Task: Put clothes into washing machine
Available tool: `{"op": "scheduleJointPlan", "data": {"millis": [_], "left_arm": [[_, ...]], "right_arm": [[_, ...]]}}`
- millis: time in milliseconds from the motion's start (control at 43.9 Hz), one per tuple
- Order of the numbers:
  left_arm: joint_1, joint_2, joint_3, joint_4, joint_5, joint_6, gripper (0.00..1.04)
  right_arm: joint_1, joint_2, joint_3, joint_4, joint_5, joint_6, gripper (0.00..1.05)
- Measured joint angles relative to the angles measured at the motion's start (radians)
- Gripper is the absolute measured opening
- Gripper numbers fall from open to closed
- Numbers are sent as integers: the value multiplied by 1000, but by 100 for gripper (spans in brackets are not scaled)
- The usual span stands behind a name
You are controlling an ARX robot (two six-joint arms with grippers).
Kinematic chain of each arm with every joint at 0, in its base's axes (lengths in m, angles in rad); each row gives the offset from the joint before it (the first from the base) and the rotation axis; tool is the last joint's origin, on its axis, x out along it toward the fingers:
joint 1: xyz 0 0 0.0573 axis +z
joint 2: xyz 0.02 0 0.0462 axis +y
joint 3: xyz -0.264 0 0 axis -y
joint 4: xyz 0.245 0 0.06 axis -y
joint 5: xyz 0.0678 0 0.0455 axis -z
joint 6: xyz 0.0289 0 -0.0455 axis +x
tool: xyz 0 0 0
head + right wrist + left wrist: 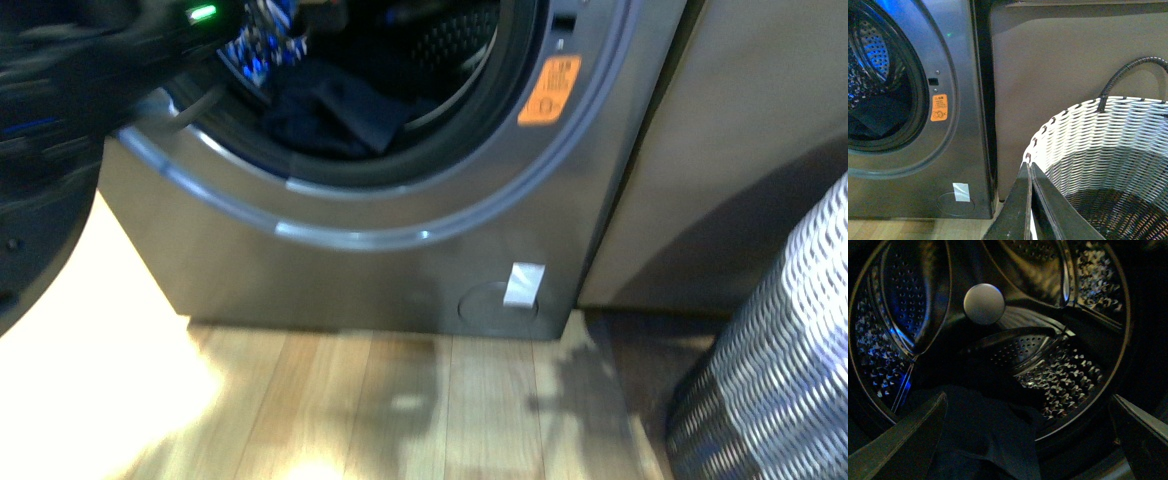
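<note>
The grey washing machine [330, 260] fills the front view, its round porthole open. The navy clothes [335, 115] lie in a heap at the bottom of the drum and over the black seal. My left arm reaches into the porthole from the upper left. In the left wrist view the clothes [983, 440] lie just below my open left gripper [1028, 432], whose fingers [903, 440] stand wide apart with nothing between them, facing the perforated steel drum [1058, 375]. My right gripper [1029, 172] is shut and empty, at the rim of the white basket [1108, 130].
A plain grey-brown cabinet [740, 150] stands right of the machine. The white woven basket [780, 360] sits at the lower right on the wooden floor [400, 410]. An orange sticker [548, 90] and a white tag [524, 284] mark the machine's front.
</note>
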Motion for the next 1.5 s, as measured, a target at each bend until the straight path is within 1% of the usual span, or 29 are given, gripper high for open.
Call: {"op": "scheduleJointPlan", "data": {"millis": [23,46,114,159,228,273,387,432,546,637,683,706,751,797,842,865,933,1024,1070,1183,1206,1229,1275,1479,1502], "left_arm": [[3,-27,-20,-5,6,0,98],[9,-67,-49,-18,14,0,98],[36,-190,-131,-48,51,-7,98],[59,-277,-179,-93,76,-10,98],[90,-399,-235,-170,114,-14,98],[109,-476,-266,-214,143,-20,98],[144,-649,-326,-313,212,-23,98],[158,-724,-352,-358,246,-28,98],[171,-863,-412,-443,279,-26,98],[185,-956,-465,-464,323,-35,98],[192,-1006,-496,-465,329,-39,98],[192,-1025,-501,-479,309,-31,98],[186,-1067,-496,-570,201,-16,92],[183,-1110,-496,-682,77,9,84],[183,-1139,-515,-742,-10,21,76],[183,-1152,-532,-750,-31,26,71],[184,-1179,-569,-752,-51,34,61],[183,-1225,-629,-749,-47,42,39],[182,-1241,-649,-749,-47,44,32],[182,-1308,-703,-751,-49,49,5],[182,-1320,-712,-753,-48,48,3],[182,-1332,-721,-757,-48,50,4],[182,-1357,-738,-766,-48,50,4],[182,-1426,-773,-798,-48,50,4],[182,-1438,-779,-805,-48,50,4]], "right_arm": [[0,0,0,0,0,0,2],[0,0,0,0,0,-1,5],[0,0,0,0,0,-1,21],[0,0,0,0,0,-1,31],[0,0,0,0,0,-1,43],[0,0,0,0,0,-1,54],[0,0,0,0,0,-1,72],[0,0,0,0,0,-1,82],[0,0,0,0,0,0,99],[0,0,0,0,0,-1,97],[0,0,0,0,0,-1,97],[0,0,0,0,0,-1,97],[0,0,0,0,0,-1,97],[0,0,0,0,0,-1,97],[0,0,0,0,1,-1,97],[0,0,0,0,0,-1,97],[0,0,0,0,0,-1,97],[0,0,0,0,0,-1,97],[0,0,0,0,1,-1,97],[0,0,0,0,0,-1,97],[0,0,0,0,0,-1,97],[0,0,0,0,0,0,97],[0,0,0,0,0,0,88],[0,0,0,0,0,0,56],[0,0,0,0,0,0,51]]}}
